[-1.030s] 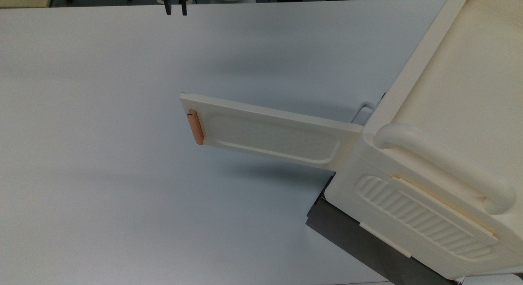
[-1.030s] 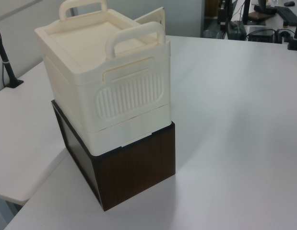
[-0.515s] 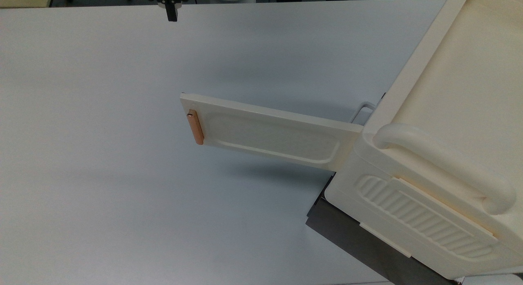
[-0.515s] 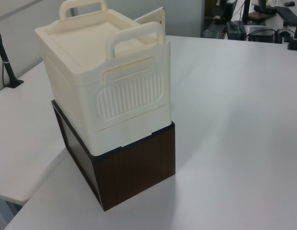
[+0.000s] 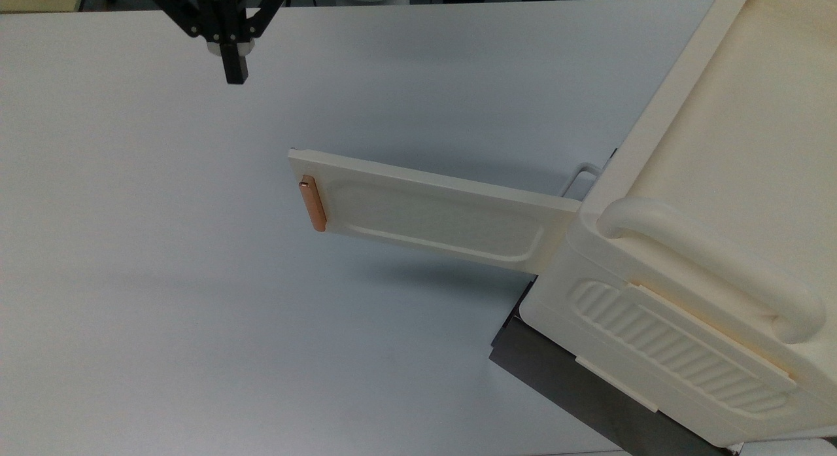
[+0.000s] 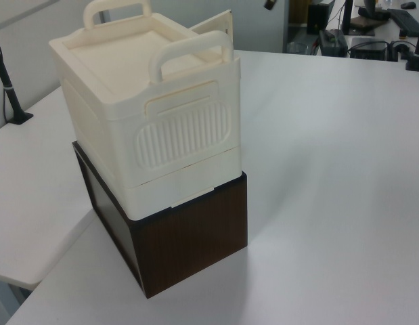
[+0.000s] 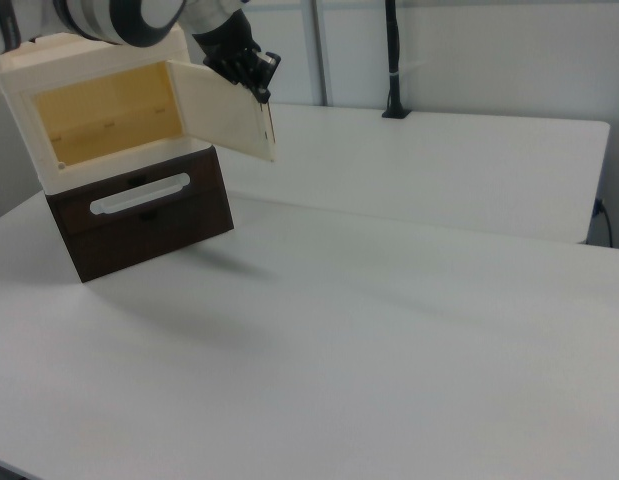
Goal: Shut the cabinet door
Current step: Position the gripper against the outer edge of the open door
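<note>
Leftward in top view, cabinet door (image 5: 425, 210) lengthwise

The cream cabinet (image 6: 148, 108) sits on a dark wood-grain base box (image 6: 189, 237) on the white bench (image 6: 331, 189). Its ribbed side panel (image 6: 182, 134) faces the camera. Behind its far top corner, the cabinet door (image 6: 216, 22) juts out, open.

- The cabinet (image 5: 686, 260) looks like smooth cream plastic, with a ribbed side panel (image 5: 680, 348).
- The cabinet door (image 5: 431, 210) is matt cream plastic; its handle (image 5: 312, 203) has a coppery metallic sheen.
- The base (image 6: 189, 240) shows dark wood grain.
- The bench (image 5: 196, 279) is smooth matt white.
- The pincer (image 5: 235, 69) is matt black.
</note>
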Tool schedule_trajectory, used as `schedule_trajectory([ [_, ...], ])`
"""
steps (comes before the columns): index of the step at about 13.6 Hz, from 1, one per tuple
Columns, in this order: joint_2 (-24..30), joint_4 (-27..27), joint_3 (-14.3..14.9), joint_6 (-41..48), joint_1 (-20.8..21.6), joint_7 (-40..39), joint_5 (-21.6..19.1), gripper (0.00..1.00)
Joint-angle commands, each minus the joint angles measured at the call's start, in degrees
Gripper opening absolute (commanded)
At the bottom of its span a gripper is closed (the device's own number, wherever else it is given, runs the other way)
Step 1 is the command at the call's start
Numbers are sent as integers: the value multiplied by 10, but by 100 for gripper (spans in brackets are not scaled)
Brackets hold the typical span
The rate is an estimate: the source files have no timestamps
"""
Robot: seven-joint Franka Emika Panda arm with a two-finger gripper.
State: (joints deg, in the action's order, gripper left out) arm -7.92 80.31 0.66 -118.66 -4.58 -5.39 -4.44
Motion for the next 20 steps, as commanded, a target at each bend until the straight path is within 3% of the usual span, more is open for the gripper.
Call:
schedule_trajectory([
  [1,-24,-11,1,-99,4,-9,-15,0],
  [7,-46,-12,-4,-206,6,-6,-57,0],
  [13,-82,-11,-6,-276,35,-4,-58,0],
  [20,-82,-7,-6,-254,60,-3,-59,0],
])
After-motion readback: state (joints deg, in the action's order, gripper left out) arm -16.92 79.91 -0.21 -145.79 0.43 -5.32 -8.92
